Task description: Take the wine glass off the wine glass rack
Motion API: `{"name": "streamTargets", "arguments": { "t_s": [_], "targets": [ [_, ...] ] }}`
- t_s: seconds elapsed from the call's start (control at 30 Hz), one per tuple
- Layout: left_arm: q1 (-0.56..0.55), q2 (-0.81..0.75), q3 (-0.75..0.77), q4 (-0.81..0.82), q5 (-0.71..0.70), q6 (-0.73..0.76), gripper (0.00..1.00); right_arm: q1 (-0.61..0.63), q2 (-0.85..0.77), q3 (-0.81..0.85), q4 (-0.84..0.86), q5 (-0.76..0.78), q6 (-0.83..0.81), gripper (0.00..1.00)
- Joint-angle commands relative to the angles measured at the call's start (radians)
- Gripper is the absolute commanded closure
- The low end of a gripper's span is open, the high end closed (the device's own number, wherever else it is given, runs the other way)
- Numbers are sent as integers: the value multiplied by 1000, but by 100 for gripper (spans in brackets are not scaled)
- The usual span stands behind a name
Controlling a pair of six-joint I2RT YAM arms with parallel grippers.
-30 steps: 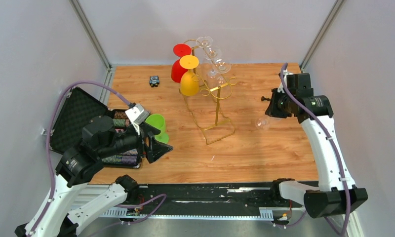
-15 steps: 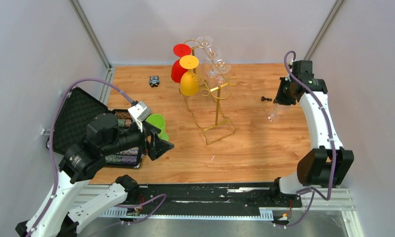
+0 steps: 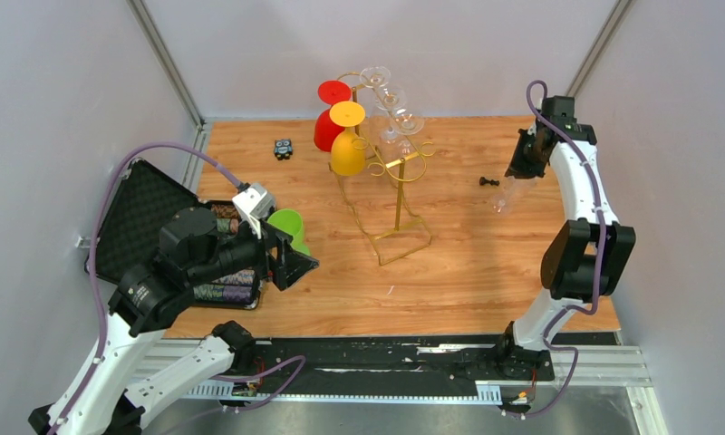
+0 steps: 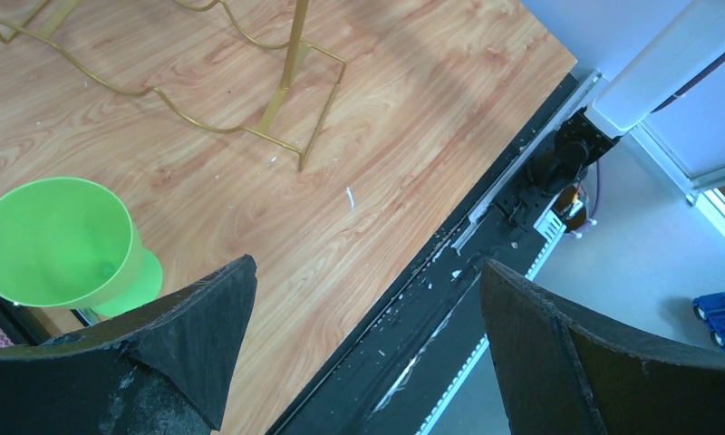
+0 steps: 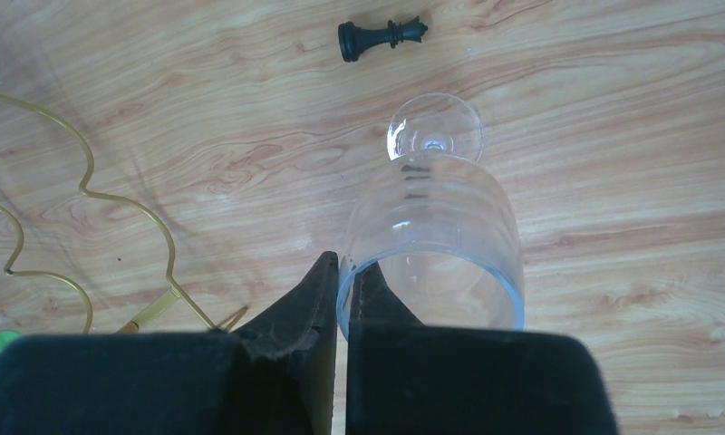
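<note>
My right gripper (image 5: 344,272) is shut on the rim of a clear wine glass (image 5: 436,217), one finger inside the bowl and one outside. It holds the glass above the wooden table at the right, foot pointing down; the glass also shows faintly in the top view (image 3: 506,194) below my right gripper (image 3: 525,170). The gold wire wine glass rack (image 3: 388,172) stands at the table's middle back, with red, yellow and clear glasses hanging on its arms. My left gripper (image 4: 363,344) is open and empty above the table's near edge.
A black chess piece (image 5: 381,36) lies on the table just beyond the held glass. A green cup (image 4: 55,240) sits by an open black case (image 3: 150,217) at the left. A small dark toy (image 3: 283,149) lies at the back left.
My right arm has swung right and toward the back, carrying the clear glass away from the rack. My left arm has shifted only slightly.
</note>
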Motion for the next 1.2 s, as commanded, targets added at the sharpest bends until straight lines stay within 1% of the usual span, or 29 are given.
{"name": "streamTargets", "arguments": {
  "t_s": [0.0,0.13,0.17,0.23,0.3,0.33,0.43,0.47,0.67,0.83,0.97,1.17],
  "targets": [
    [0,7,10,-7,-18,-18,0,-14,26,73,26,-39,-4,100],
    [1,10,8,-1,-19,-22,0,-18,54,95,14,-43,-4,99],
    [1,12,8,-1,-23,-23,0,-19,60,100,12,-43,-3,97],
    [0,18,8,2,-27,-26,0,-18,68,111,7,-38,-3,87],
    [1,24,7,5,-31,-31,0,-19,73,123,2,-29,-2,74],
    [1,26,7,5,-34,-34,0,-19,74,129,0,-25,-1,69],
    [0,31,10,6,-49,-43,0,-18,71,155,-8,-17,3,57],
    [0,32,12,7,-52,-44,0,-18,70,166,-11,-17,5,55],
    [0,53,48,0,-91,-47,0,-16,48,250,-41,18,17,46],
    [0,81,106,-12,-166,-54,0,-9,-9,297,-46,27,28,42],
    [0,129,171,-26,-233,-67,0,-7,-69,293,-46,1,44,37],
    [3,235,288,-36,-309,-85,0,-7,-187,232,-9,-103,71,36]
  ]
}}
